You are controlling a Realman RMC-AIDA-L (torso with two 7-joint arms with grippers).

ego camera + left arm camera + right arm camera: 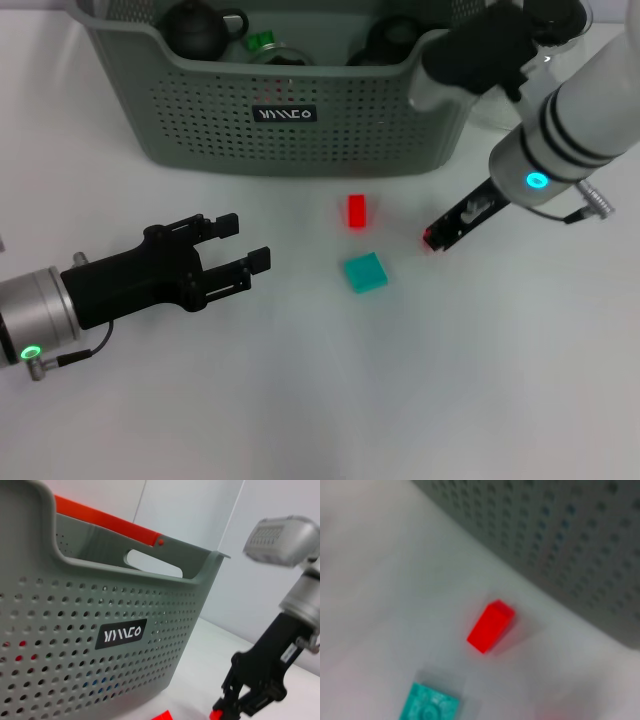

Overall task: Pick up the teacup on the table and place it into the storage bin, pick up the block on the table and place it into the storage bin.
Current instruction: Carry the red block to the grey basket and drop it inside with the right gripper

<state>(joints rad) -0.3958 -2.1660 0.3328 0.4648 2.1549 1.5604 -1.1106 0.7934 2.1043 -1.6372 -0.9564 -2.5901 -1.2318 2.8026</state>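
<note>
1. On the white table (pixel 300 400), the storage bin (pixel 300 130) is sitting at the far side, its perforated front wall and black label (pixel 284 114) facing the robot.
2. Inside the bin, a dark teapot (pixel 196 28), a green piece (pixel 260 41) and another dark item (pixel 390 40) are showing above the dipped front rim; whether the teacup is among them cannot be told.
3. Near the bin's front wall, a red block (pixel 356 211) is resting on the table; a teal block (pixel 365 271) is lying just beside it, closer to the robot and apart from it.
4. The right gripper (pixel 436 238) is reaching down to the table beside the red block, on its right, with black tips holding another red block close to the surface. Its fingers are sitting close together, pinching that block.
5. The left gripper (pixel 243 243) is hovering low over the table, well to the left of both blocks, with its black fingers spread apart and holding nothing.
6. From the left wrist view, the bin (pixel 100 645) is filling the frame, and the right gripper (pixel 220 711) is appearing beside it.
7. From the right wrist view, the red block (pixel 491 626) is lying between the bin wall (pixel 570 540) and the teal block (pixel 429 705).
</note>
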